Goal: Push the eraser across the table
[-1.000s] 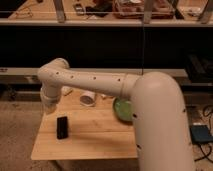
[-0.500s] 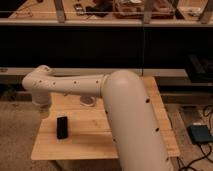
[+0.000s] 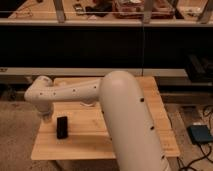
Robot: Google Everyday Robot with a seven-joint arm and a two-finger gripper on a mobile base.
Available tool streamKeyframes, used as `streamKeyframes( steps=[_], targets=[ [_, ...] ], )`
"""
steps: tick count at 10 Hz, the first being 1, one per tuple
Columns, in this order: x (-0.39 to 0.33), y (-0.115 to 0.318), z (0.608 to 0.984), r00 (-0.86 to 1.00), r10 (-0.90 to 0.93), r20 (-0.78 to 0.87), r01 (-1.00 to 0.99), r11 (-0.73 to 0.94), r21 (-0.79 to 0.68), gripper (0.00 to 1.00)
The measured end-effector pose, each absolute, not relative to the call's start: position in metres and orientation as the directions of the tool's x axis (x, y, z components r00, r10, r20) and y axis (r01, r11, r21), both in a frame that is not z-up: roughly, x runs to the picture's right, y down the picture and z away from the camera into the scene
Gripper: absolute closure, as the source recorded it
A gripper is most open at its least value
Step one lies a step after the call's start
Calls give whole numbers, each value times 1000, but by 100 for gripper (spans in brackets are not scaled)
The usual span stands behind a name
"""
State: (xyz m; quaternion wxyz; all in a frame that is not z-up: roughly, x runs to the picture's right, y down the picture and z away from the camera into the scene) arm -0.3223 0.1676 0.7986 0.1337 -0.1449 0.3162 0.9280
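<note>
The eraser [image 3: 62, 127] is a small flat black block lying on the front left part of the light wooden slatted table [image 3: 90, 142]. My white arm [image 3: 125, 115] reaches from the lower right across the table to the left. The wrist bends down at the table's left edge. The gripper [image 3: 46, 118] hangs there, just left of the eraser and slightly behind it, apart from it by a small gap.
A white cup [image 3: 89, 104] peeks out from under the arm near the table's middle. A dark counter front [image 3: 100, 47] runs behind the table. A blue box [image 3: 201, 134] and cables lie on the floor to the right.
The arm has come down and its bulk now covers the right half of the table. The wrist has dropped lower beside the eraser. The eraser has not moved.
</note>
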Motion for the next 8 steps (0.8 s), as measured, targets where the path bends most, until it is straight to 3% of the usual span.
streamKeyframes(
  steps=[8],
  targets=[
    [-318,217,812,-908,168,-384,-368,-757,540,74]
  ],
)
